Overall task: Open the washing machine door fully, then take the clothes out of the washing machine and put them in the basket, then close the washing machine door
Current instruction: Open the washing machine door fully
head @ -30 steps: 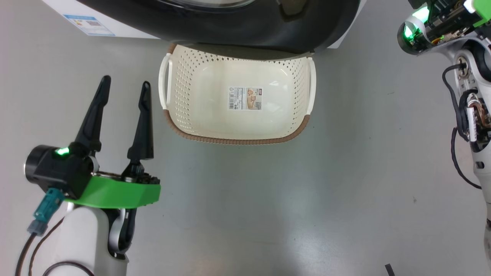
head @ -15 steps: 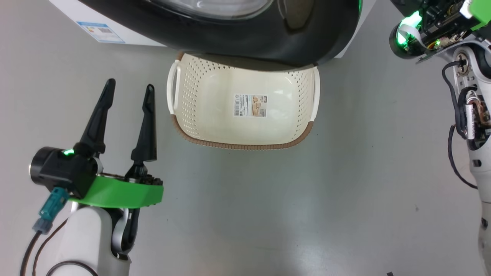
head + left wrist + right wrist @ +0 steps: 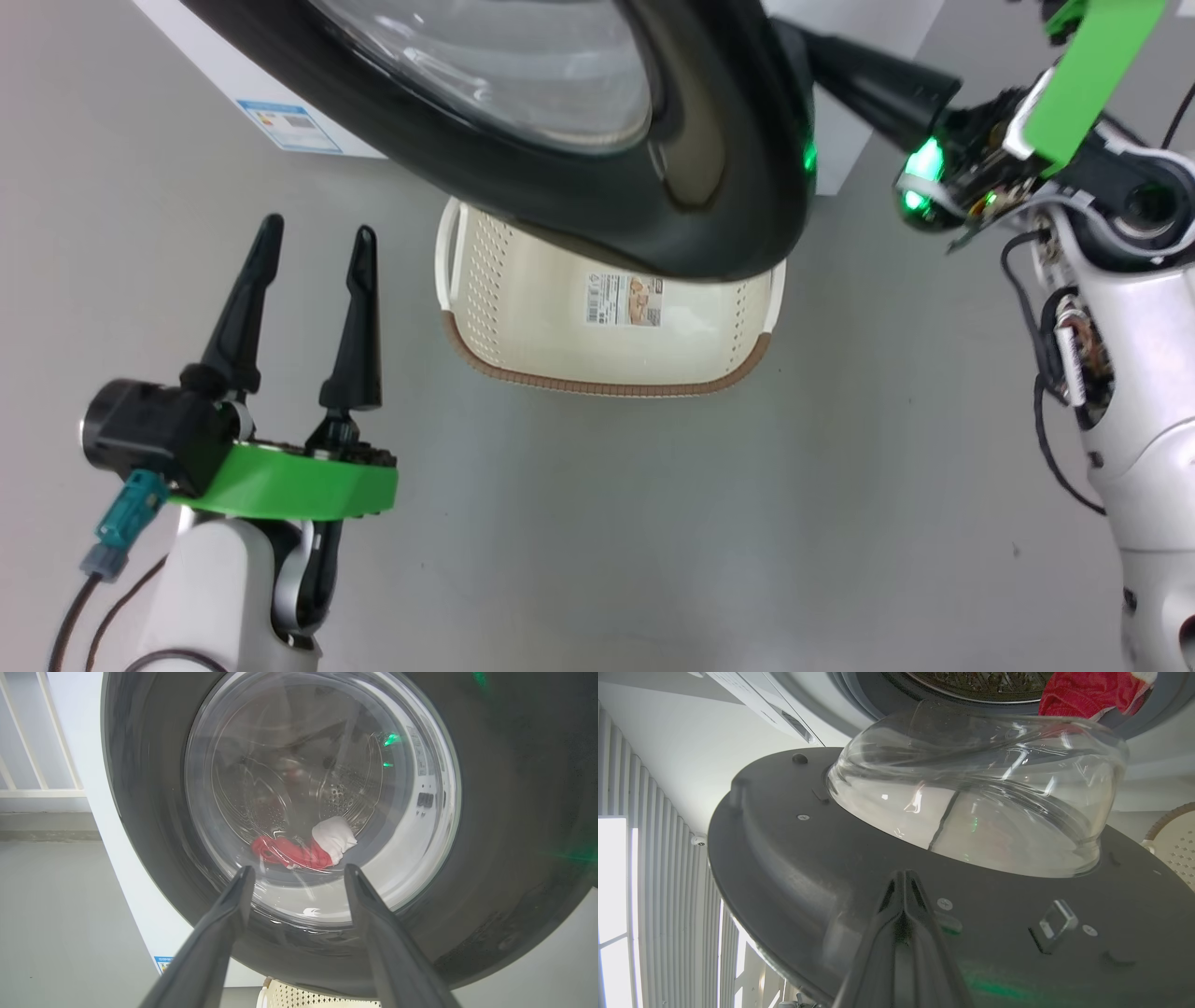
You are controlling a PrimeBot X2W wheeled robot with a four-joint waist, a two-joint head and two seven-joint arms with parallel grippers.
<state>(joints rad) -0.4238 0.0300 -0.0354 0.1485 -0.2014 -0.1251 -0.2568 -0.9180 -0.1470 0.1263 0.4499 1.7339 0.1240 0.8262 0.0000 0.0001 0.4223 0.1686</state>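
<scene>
Two tools: right tool (image 3: 903, 879), clenched empty, behind washing machine door (image 3: 728, 215), apparently to push it wider; left tool (image 3: 315, 230) released beside basket (image 3: 597, 385).

I see the washing machine door (image 3: 738, 140) with a glossy black rim and clear smooth glass; the basket (image 3: 490, 299) is matt cream plastic (brown woven rim); the clothes (image 3: 292, 851) look like soft cloth.

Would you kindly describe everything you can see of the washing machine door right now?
The washing machine door is large and round: a wide glossy black rim outside, a matt dark-grey inner face with screws, and a bulging clear glass bowl. It stands partly open, overhanging the basket in the head view. The right gripper, shut, seems to touch its inner face.
</scene>
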